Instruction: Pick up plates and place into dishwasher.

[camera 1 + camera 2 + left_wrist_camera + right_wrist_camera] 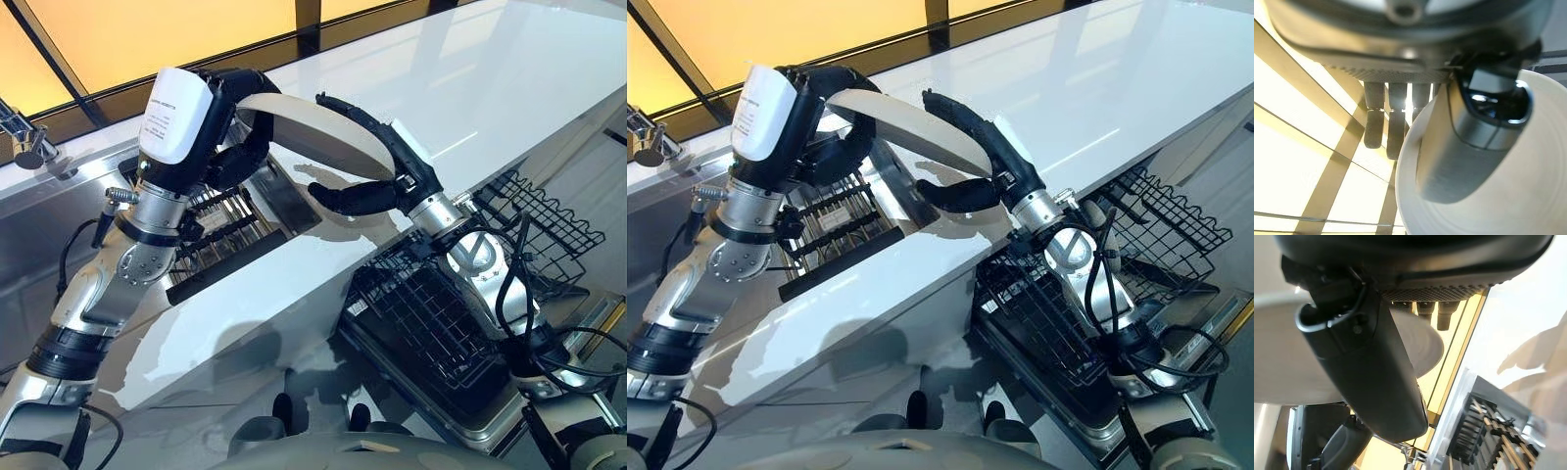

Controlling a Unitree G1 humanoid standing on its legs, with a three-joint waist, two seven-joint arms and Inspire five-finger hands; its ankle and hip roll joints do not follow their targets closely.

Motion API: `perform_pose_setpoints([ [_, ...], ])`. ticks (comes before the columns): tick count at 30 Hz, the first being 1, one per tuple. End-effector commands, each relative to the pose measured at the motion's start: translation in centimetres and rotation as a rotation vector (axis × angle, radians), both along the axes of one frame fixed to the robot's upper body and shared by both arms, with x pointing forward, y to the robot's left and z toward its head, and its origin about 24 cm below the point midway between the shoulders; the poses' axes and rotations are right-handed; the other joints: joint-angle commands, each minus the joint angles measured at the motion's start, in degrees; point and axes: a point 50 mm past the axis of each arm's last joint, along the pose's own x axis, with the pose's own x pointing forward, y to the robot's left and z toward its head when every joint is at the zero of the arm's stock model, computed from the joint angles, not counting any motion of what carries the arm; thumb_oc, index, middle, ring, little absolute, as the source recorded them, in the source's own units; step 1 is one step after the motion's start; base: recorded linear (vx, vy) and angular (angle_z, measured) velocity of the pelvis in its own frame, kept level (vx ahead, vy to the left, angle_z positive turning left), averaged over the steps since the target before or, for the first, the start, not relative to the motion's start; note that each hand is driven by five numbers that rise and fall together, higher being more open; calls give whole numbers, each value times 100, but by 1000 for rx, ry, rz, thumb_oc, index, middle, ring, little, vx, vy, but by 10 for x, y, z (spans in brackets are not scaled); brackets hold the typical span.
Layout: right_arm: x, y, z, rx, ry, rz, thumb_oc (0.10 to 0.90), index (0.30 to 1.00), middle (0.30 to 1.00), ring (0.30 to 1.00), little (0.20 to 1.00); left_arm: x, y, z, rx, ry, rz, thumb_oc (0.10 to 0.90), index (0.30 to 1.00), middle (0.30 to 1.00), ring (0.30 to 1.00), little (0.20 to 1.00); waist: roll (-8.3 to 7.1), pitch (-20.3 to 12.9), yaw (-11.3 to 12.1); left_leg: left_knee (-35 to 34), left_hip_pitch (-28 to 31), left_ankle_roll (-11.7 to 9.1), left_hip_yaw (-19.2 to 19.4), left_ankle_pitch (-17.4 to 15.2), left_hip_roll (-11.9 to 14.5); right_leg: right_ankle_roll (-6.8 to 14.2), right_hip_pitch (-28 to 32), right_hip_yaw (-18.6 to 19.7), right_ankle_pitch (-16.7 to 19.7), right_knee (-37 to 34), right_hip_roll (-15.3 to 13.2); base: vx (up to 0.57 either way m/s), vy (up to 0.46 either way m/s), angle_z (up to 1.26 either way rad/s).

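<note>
A pale round plate (313,132) hangs tilted in the air above the counter's near edge, held by my left hand. My left hand (233,157) grips its left rim; in the left wrist view the thumb (1474,142) lies on the plate (1528,196) and the fingers (1381,122) reach behind it. My right hand (407,166) is open around the right rim, fingers over the top and thumb beneath. The right wrist view shows that thumb (1371,367) close to the plate (1283,357).
The open dishwasher's black wire rack (431,313) stands at the lower right, below the counter, with a second wire section (549,215) farther right. A sink with a dark drying rack (225,230) lies under the left hand. A faucet (24,137) is far left. The white counter (470,88) runs behind.
</note>
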Motion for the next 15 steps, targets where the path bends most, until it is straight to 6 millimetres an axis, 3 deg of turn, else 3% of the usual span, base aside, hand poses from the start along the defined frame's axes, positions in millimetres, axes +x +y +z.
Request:
perform_pose_setpoints([
  [1, -19, 22, 61, 126, -283, 124, 800, 900, 900, 900, 900, -2, -19, 39, -96, -147, -128, 100, 300, 300, 300, 200, 18, -688, -40, 4, 53, 189, 187, -605, -342, 68, -71, -96, -389, 298, 366, 0, 0, 0],
  [3, -19, 24, 61, 125, -281, 127, 421, 575, 575, 575, 521, -2, -21, 39, -93, -140, -140, 100, 300, 300, 300, 200, 24, -681, -39, 4, 49, 189, 191, -599, -338, 62, -69, -97, -391, 295, 369, 0, 0, 0],
  [4, -19, 25, 61, 125, -280, 127, 100, 300, 300, 300, 200, -2, -23, 38, -92, -141, -148, 100, 300, 300, 300, 200, 24, -680, -42, 4, 48, 187, 195, -596, -336, 61, -68, -96, -390, 292, 371, 0, 0, 0],
  [15, -18, 24, 61, 159, -303, 86, 100, 300, 300, 300, 200, -1, -33, 36, -82, -99, -193, 100, 300, 300, 300, 200, 31, -676, -32, 4, 52, 198, 182, -595, -334, 35, -60, -127, -429, 325, 374, 0, 0, 0],
])
